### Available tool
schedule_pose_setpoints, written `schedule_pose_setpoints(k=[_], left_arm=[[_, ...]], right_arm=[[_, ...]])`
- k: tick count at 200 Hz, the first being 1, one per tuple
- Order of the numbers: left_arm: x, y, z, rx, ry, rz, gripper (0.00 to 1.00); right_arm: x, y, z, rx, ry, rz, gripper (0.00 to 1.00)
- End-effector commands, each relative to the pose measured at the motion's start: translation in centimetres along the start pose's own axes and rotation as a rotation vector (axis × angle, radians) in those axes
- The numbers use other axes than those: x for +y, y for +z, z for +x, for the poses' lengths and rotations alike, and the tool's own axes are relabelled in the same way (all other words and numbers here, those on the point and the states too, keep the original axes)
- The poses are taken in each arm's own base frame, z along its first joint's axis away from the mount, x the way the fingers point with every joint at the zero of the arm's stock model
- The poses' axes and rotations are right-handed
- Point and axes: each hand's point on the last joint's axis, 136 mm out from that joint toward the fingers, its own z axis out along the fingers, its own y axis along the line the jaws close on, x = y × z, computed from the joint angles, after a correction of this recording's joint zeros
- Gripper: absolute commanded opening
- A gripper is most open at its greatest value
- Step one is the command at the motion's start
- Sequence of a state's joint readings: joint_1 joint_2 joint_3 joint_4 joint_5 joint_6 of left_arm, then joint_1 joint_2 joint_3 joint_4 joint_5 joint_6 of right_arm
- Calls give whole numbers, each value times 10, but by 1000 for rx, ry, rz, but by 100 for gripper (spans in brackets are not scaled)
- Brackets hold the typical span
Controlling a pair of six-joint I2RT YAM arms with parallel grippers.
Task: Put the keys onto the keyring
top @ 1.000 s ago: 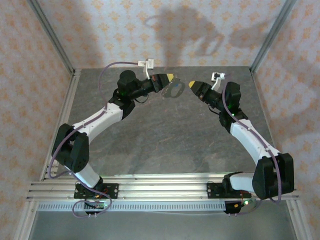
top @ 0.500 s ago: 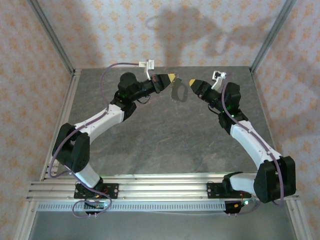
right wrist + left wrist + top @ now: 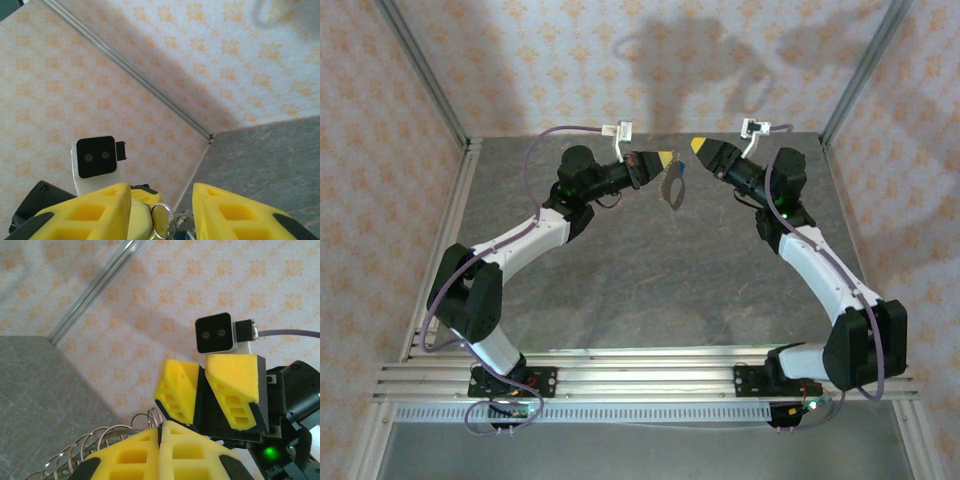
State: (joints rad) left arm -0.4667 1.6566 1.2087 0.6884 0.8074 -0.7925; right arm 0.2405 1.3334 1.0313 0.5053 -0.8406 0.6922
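My left gripper is shut on the top of the keyring, a loop of thin metal coils that hangs below it above the far middle of the table. A small blue key sits against the ring's upper right. My right gripper faces the left one from the right, a short gap away, open with nothing between its fingers. In the left wrist view my left gripper pinches the keyring, with the right gripper just beyond. In the right wrist view, past my right gripper, I see the keyring and the key.
The grey stone-patterned table is walled by patterned panels with metal corner posts. Both arms reach to the far edge, close to the back wall. The aluminium base rail runs along the near edge.
My right gripper has moved up and toward the back wall, nearer the left gripper's tip. The keyring has swung from a wide loop to hang narrow below the left gripper.
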Motion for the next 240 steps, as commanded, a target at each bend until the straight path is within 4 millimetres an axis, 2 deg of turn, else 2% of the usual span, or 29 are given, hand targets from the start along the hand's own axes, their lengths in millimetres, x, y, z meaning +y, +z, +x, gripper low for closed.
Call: schedule_pose_setpoints(k=[1, 56, 180, 203, 224, 240], left_arm=[[-25, 3, -4, -8, 58, 87, 0], [-29, 4, -6, -9, 65, 94, 0], [-28, 6, -11, -21, 71, 83, 0], [-27, 6, -11, -22, 67, 79, 0], [-26, 7, -11, -23, 66, 77, 0], [-26, 8, -10, -21, 64, 79, 0]], right_arm=[[29, 9, -3, 27, -29, -122, 37], [26, 14, 12, 74, -14, -146, 35], [27, 0, 33, 108, -1, -152, 25], [31, 1, 36, 122, -6, -166, 19], [32, 2, 38, 134, -9, -177, 0], [34, 2, 40, 141, -11, -186, 0]])
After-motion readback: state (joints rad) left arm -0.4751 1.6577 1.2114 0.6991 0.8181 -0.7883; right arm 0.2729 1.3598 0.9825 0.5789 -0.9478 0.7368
